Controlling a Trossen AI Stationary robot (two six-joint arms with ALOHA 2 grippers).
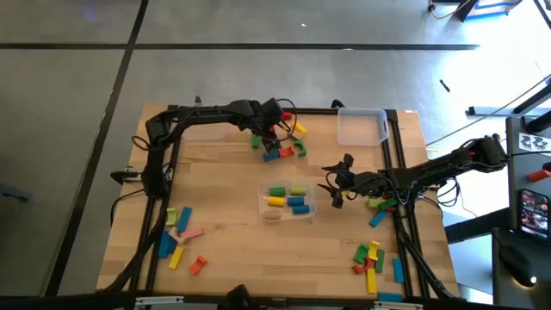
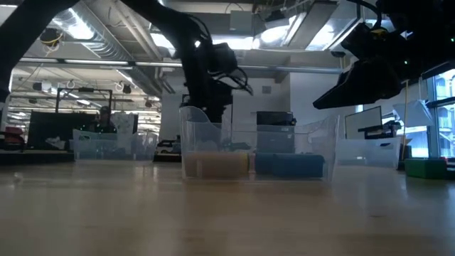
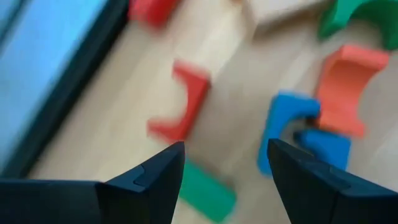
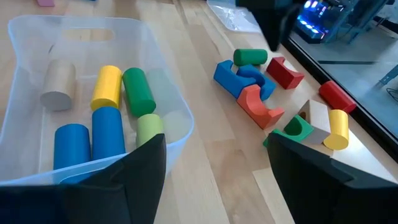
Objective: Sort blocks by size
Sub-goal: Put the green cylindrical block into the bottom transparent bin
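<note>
Readable text: none on the blocks, bins, arms or table.
Room signs: too far off to read.

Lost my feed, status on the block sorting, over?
Left claw open over far block pile, empty. Right claw open beside center bin, empty. Nothing blocking.

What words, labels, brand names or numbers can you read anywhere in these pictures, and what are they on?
None can be read. The blocks and the clear bin carry no print. The lit screen beside the table is too small to read. Signs in the room behind, seen from the low view, are too blurred.
</note>
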